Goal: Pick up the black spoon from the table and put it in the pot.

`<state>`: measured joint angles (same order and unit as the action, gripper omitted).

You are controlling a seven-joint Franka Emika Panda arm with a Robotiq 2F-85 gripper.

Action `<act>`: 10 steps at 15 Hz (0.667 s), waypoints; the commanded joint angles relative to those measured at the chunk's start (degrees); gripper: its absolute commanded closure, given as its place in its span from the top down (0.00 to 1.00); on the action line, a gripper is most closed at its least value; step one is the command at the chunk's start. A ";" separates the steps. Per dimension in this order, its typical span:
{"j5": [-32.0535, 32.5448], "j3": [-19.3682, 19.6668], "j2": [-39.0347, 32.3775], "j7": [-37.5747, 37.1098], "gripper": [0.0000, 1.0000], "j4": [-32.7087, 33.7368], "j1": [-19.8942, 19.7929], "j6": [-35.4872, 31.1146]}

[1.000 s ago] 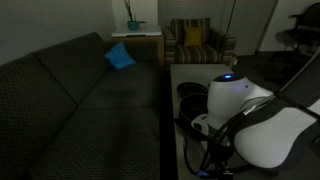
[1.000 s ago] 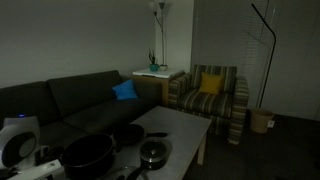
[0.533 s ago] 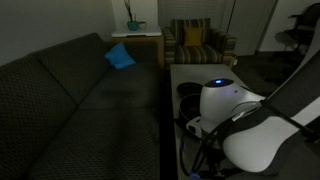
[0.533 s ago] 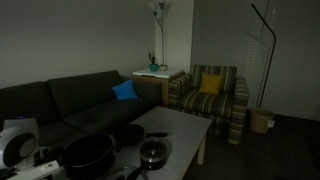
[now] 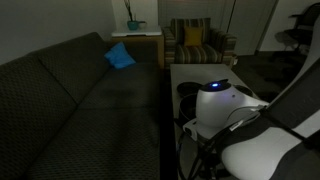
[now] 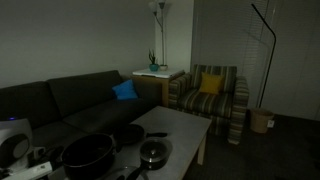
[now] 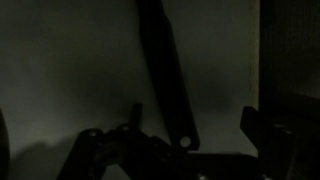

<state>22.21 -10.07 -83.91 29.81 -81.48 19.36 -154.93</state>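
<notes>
The room is very dark. In the wrist view the black spoon (image 7: 165, 70) lies on the pale table (image 7: 60, 70), its straight handle running from the top down to a small hole at its end. My gripper (image 7: 198, 128) is low over that handle end. Its dark fingers stand apart, one on each side, and the right one is clear of the handle. The spoon's bowl is out of view. The pot (image 6: 88, 155) is a large dark vessel at the near end of the table (image 6: 180, 125). My arm (image 5: 235, 115) hides the gripper in an exterior view.
A dark pan (image 6: 130, 133) and a glass lid (image 6: 153, 152) sit next to the pot. A dark sofa (image 5: 80, 100) runs along the table. A striped armchair (image 6: 212, 95) and a wooden side table with a plant (image 5: 135, 35) stand at the far end.
My arm has sunk lower and moved slightly left in both exterior views. Pot, pan and lid have not moved.
</notes>
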 commanded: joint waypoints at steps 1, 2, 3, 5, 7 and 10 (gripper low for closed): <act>0.21 2.31 0.61 -3.73 1.00 -0.56 1.96 -2.29; 0.45 3.72 0.60 -6.10 1.00 -0.55 3.18 -3.84; 0.74 6.02 0.48 -9.35 1.00 -0.32 5.18 -5.36; 0.86 10.05 0.02 -15.40 1.00 0.01 8.65 -8.10; 0.63 12.96 0.00 -20.18 1.00 -0.59 11.36 -9.80; 0.46 14.60 -0.04 -24.88 1.00 -1.35 14.32 -10.12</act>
<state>22.45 2.49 -83.95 9.25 -81.49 30.96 -163.10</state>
